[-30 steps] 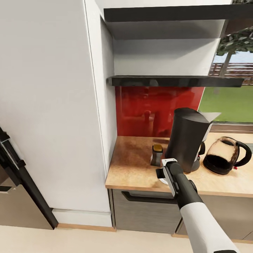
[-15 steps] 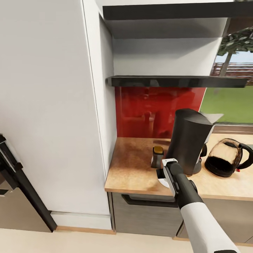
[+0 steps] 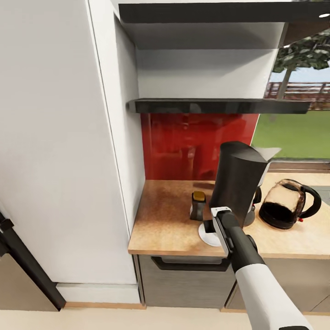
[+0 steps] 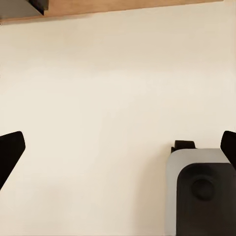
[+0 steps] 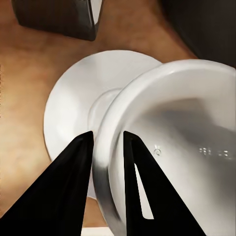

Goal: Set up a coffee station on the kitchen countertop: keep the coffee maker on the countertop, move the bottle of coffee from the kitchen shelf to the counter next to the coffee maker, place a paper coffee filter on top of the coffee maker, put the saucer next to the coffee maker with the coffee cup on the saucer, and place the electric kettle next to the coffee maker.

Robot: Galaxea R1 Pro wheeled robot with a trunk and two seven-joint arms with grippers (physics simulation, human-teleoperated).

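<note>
**Cup held over the saucer beside the coffee maker**

Head view: the right claw (image 3: 211,225) reaches over the wooden desk (image 3: 160,224), above the white saucer (image 3: 205,234). The saucer lies just in front of the black coffee maker (image 3: 236,181). The bottle of coffee (image 3: 198,206) stands just beside the maker, and the electric kettle (image 3: 286,204) sits on the maker's other side.

Left wrist view: the left claw (image 4: 118,152) hangs over pale floor (image 4: 98,98), its fingers spread wide and holding nothing.

Right wrist view: the right claw's fingers (image 5: 73,187) pinch the rim of the white coffee cup (image 5: 172,147), one inside, one outside. The cup is off to the right of the centre of the saucer; whether they touch I cannot tell.
</note>
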